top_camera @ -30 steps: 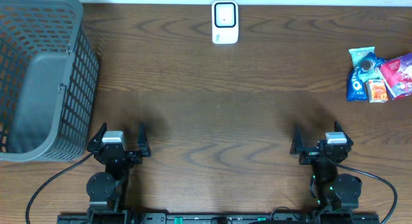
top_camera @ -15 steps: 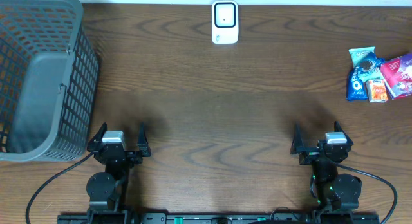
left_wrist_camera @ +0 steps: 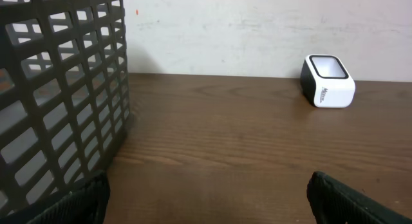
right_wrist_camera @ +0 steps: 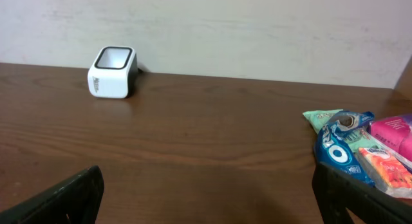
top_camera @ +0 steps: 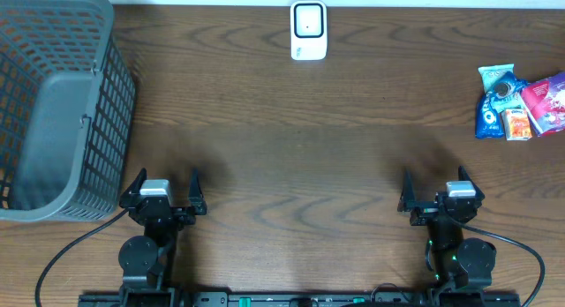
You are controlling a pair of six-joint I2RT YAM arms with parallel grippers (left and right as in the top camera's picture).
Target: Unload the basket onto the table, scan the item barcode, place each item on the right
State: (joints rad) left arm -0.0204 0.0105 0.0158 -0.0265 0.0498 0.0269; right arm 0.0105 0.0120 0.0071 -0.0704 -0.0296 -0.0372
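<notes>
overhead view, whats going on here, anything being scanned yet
Not yet. Both arms sit at the near edge of the table, with the left gripper and right gripper open and empty. The white barcode scanner stands at the far edge in the middle. The snack packets lie in a pile at the far right, untouched, and a grey mesh basket stands at the far left. No item is near the scanner.

Mock shop checkout — barcode scanner (top_camera: 308,30), basket (top_camera: 55,104), snack packets (top_camera: 521,104).
</notes>
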